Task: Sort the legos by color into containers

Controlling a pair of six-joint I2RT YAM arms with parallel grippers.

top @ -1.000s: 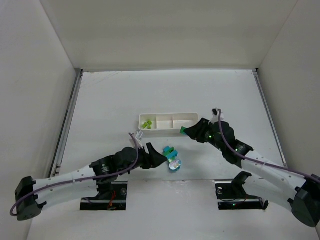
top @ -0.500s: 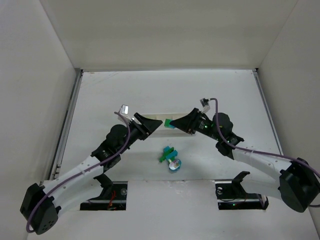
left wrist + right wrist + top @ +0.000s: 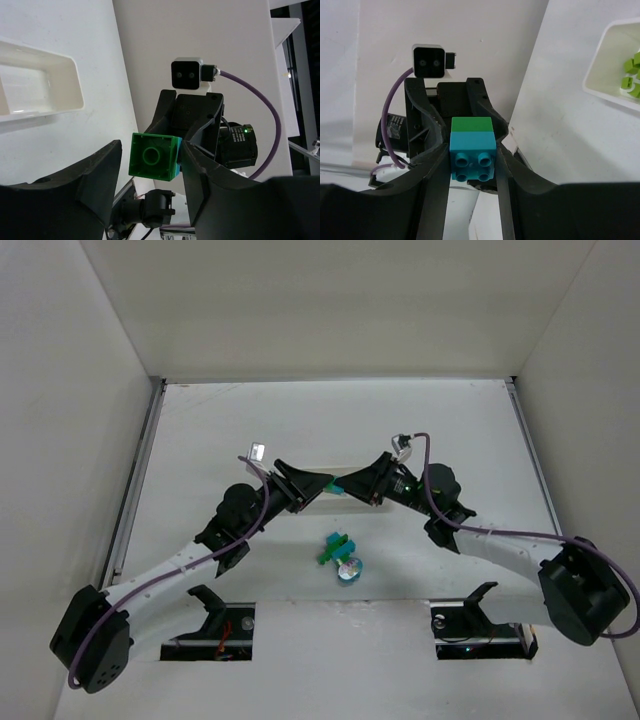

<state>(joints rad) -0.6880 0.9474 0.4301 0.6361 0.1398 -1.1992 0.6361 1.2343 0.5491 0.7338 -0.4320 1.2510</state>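
1. Right end effector [image 3: 471, 150] is narrowed onto a stacked pair of legos [image 3: 336, 487], its 2 fingers pressed against the flanks of the cyan brick [image 3: 471, 157].
2. That cyan brick shows 4 round studs toward the right wrist camera, and a green brick [image 3: 150, 161] is joined to its far end.
3. Left end effector [image 3: 152, 149] faces the right one tip to tip, with its jaws set on either side of the green brick.
4. In the left wrist view, 1 finger [image 3: 200, 180] appears to sit against the green brick, while the other finger [image 3: 92, 180] stands very close to it. Whether the left end effector actually grips the brick, I cannot tell.
5. In the top view the pair hangs between the 2 tips, up off the desk [image 3: 230, 420] and over the white tray [image 3: 75, 85], which the arms largely cover.
6. Several yellow-green cubes [image 3: 631, 75] lie in an end compartment of the tray.
7. A cluster [image 3: 335, 545] of dark green and cyan legos lies on the desk on the near side of the tray, between the 2 arms.
8. A pale blue piece [image 3: 349, 570] rests just beside that cluster, on the side nearer the arm bases.
9. The tray compartment seen by the left wrist camera shows only its white floor.
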